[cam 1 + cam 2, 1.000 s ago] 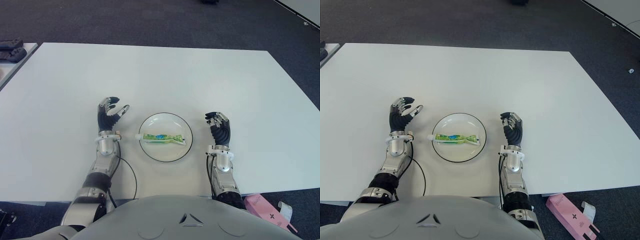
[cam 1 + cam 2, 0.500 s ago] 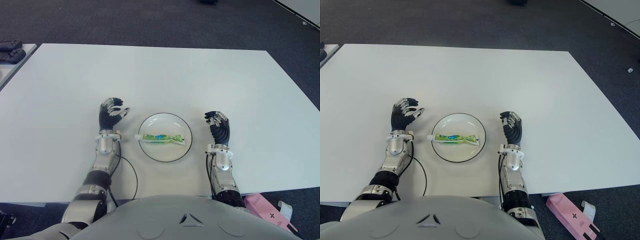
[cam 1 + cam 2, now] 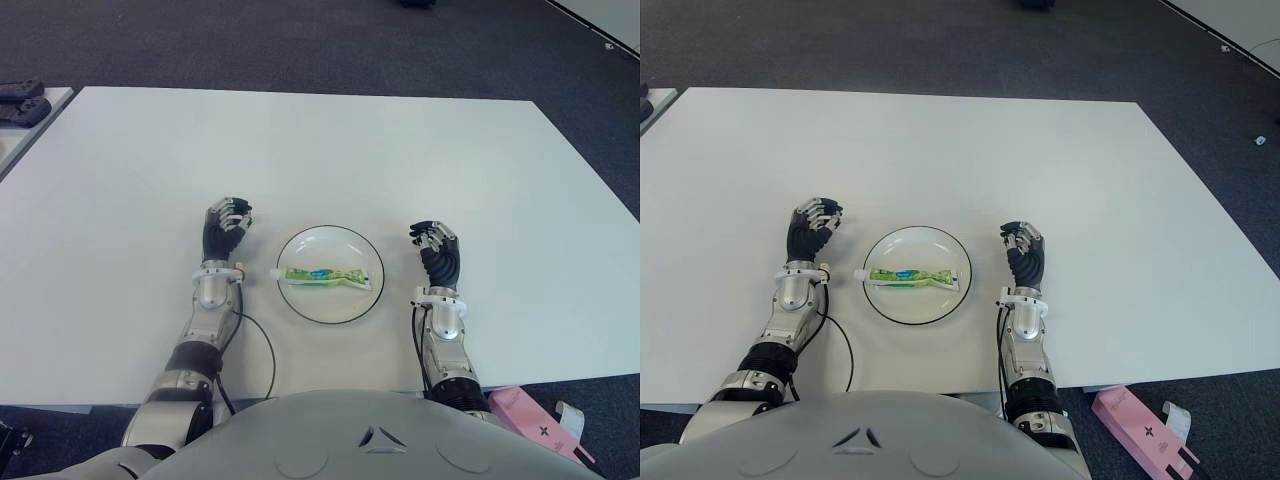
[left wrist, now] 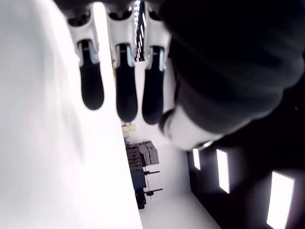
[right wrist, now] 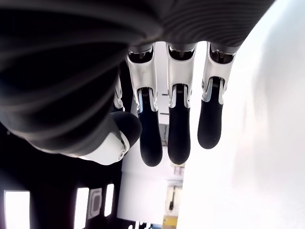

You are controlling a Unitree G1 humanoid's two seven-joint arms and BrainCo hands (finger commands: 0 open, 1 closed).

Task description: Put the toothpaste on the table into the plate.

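Table (image 3: 330, 140): a white rectangular top, seen from above, set on a dark carpeted floor (image 3: 300, 40).

Plate (image 3: 300, 302): a white round plate with a thin dark rim, placed near the table's near edge, between the two hands and apart from both.

Toothpaste (image 3: 325, 276): a green and white tube, laid flat inside the plate and running crosswise. Its white cap is pointed toward the robot's left and is seen at the plate's left rim; its flat crimped end is turned toward the right. No hand is in contact with it.

Left hand (image 3: 225, 228): shown just to the left of the plate, palm turned inward. Its fingers (image 4: 119, 90) are curled in together and nothing is held; in the wrist view three dark fingertips are seen folded down beside the white tabletop, with nothing between them.

Right hand (image 3: 438, 255): shown just to the right of the plate, a little farther from its rim than the left. Its fingers (image 5: 178, 129) are likewise curled inward and nothing is grasped; the thumb is seen bent across beside them in the wrist view.

Cable (image 3: 262, 350): a thin black loop lying on the table beside the left forearm.

Pink box (image 3: 535, 420): seen on the floor below the table's near right corner.

Dark objects (image 3: 22, 98): placed on a neighbouring surface at far left; what they are cannot be told.
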